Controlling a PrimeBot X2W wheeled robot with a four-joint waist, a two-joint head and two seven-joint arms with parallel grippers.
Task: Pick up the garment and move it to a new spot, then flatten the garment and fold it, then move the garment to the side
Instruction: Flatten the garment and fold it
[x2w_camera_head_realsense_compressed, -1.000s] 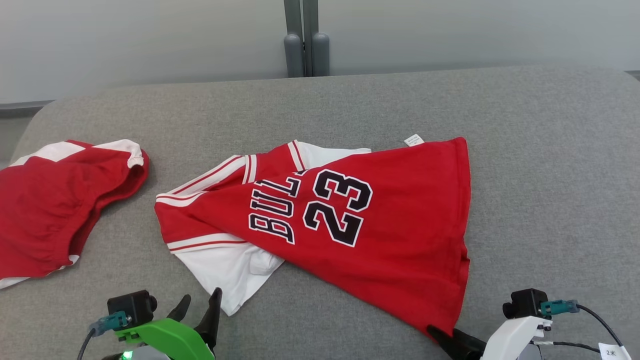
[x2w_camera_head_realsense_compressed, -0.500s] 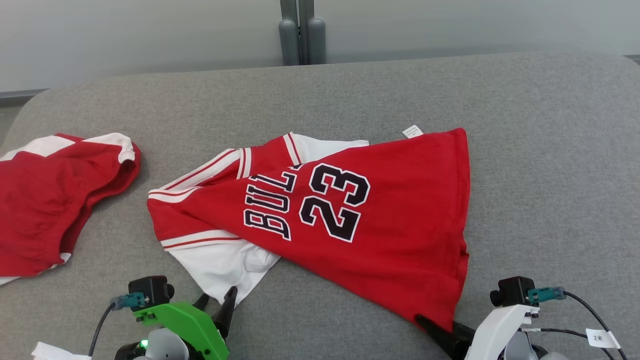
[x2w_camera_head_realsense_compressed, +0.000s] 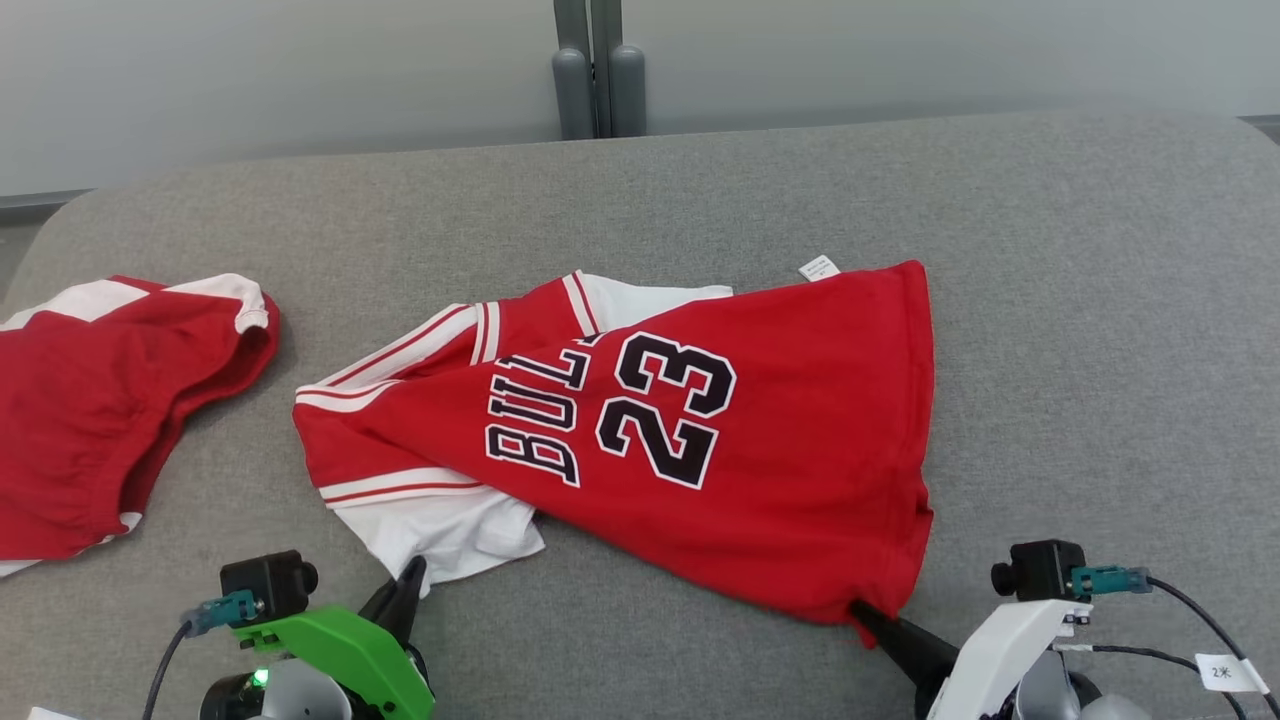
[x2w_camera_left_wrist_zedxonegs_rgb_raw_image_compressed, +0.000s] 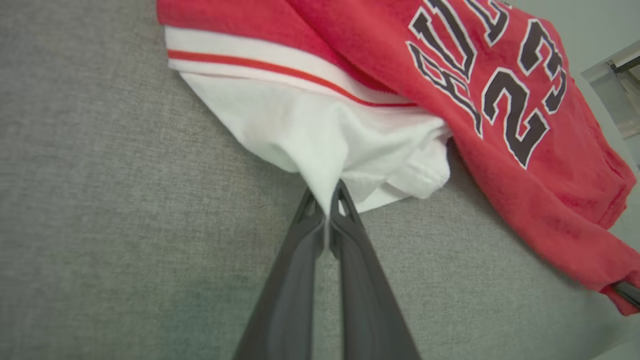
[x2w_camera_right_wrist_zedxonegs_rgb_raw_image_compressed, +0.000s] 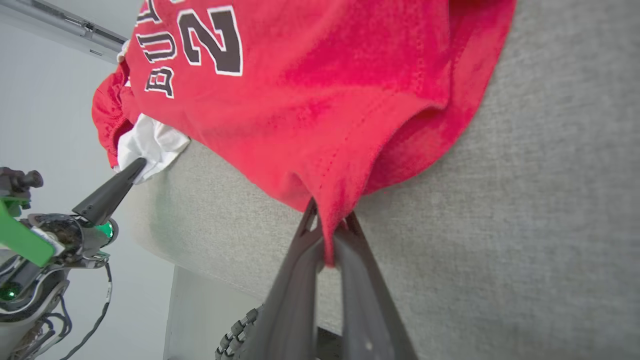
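The garment (x2w_camera_head_realsense_compressed: 760, 450) is a red jersey with "BULLS 23" in black and white-trimmed sleeves, lying crumpled in the middle of the grey surface. My left gripper (x2w_camera_head_realsense_compressed: 410, 578) is shut on the white sleeve's near tip (x2w_camera_left_wrist_zedxonegs_rgb_raw_image_compressed: 325, 165), and the cloth is pulled into a peak between the fingers. My right gripper (x2w_camera_head_realsense_compressed: 862, 612) is shut on the red hem's near corner (x2w_camera_right_wrist_zedxonegs_rgb_raw_image_compressed: 330, 220). In the right wrist view the left gripper (x2w_camera_right_wrist_zedxonegs_rgb_raw_image_compressed: 135, 167) shows at the left, pinching white cloth.
A second red and white garment (x2w_camera_head_realsense_compressed: 90, 410) lies bunched at the left edge of the grey cushioned surface (x2w_camera_head_realsense_compressed: 1100, 350). Behind it stand a pale wall and a grey post (x2w_camera_head_realsense_compressed: 595, 70). The surface runs on past the bottom of the head view.
Both grippers were open beside the jersey's near corners and have shut on them: left on the white sleeve tip, right on the red hem corner. The cloth bunches slightly at each grip.
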